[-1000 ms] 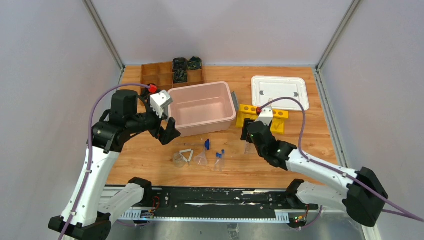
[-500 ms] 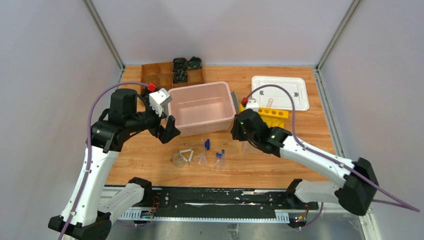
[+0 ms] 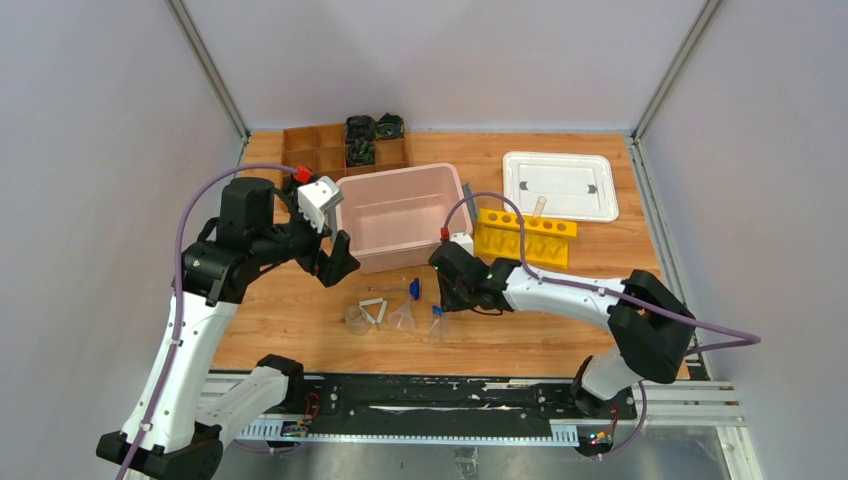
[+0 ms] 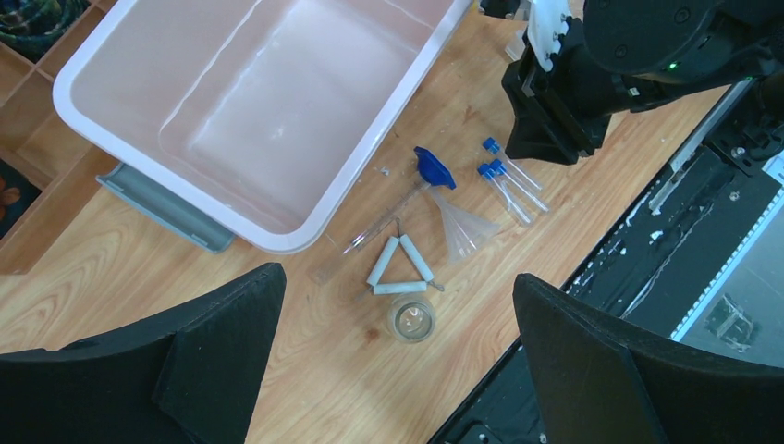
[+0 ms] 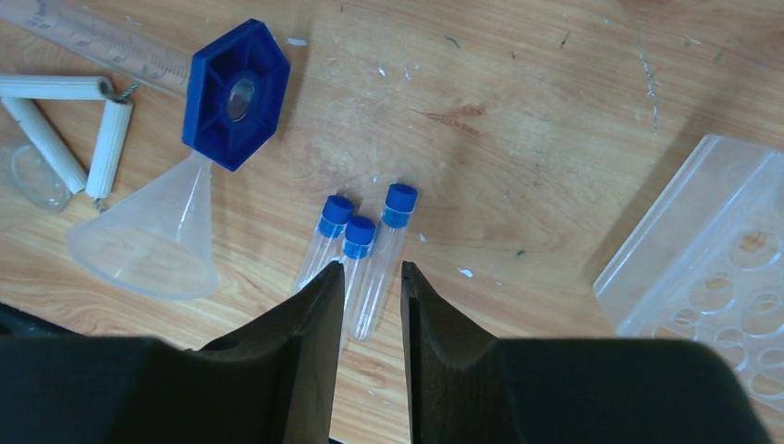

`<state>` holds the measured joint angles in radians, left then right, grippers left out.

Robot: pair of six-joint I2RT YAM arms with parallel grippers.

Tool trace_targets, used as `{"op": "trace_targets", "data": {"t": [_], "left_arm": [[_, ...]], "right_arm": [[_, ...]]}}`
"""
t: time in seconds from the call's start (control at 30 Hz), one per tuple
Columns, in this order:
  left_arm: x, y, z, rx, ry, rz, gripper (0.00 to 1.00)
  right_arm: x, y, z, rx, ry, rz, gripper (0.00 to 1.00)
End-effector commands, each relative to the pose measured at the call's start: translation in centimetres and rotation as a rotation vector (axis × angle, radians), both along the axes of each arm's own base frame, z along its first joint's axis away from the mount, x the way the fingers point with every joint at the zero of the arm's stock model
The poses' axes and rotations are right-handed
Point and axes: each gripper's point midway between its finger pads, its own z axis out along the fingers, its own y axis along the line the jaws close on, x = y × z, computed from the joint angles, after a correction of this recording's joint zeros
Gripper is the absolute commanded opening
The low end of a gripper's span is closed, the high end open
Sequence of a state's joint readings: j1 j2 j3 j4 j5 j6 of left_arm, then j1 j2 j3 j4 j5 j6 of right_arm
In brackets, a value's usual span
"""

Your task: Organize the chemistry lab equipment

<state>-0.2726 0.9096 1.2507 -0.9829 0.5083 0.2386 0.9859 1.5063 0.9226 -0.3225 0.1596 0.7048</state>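
Note:
Three blue-capped clear tubes lie side by side on the wood. My right gripper hovers just over them, its jaws a narrow gap apart, holding nothing; the rightmost tube shows in the gap. To their left lie a clear funnel, a clear rod with a blue hexagonal end, a white wire triangle and a small beaker. A clear holed tray sits to the right. My left gripper hangs wide open, high above the triangle and beaker. One tube stands in the yellow rack.
A pink bin stands behind the equipment, its white lid at the back right. A brown compartment box with dark items sits at the back left. The black rail runs along the near table edge.
My right arm swung left from the yellow rack to above the loose tubes, and its jaws narrowed. The left arm stayed still.

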Motion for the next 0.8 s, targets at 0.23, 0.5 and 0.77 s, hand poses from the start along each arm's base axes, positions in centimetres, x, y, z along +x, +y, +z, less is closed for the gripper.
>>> {"op": "trace_targets", "data": {"t": [0.23,0.5,0.77], "left_arm": [[-0.2,0.0,0.8,-0.002,-0.031,-0.006,1.00],[-0.3,0.1,0.8,0.001,-0.037,-0.007,1.00],[-0.3,0.1,0.9,0.002,-0.046,-0.011,1.00]], "right_arm": [[0.3,-0.9,-2.9,-0.082,-0.012,-0.048,0.31],[0.1,-1.9,-4.6,-0.128,0.000,-0.075,0.24],[-0.1,-3.4,-6.6,-0.200,0.013,-0.102,0.24]]}}
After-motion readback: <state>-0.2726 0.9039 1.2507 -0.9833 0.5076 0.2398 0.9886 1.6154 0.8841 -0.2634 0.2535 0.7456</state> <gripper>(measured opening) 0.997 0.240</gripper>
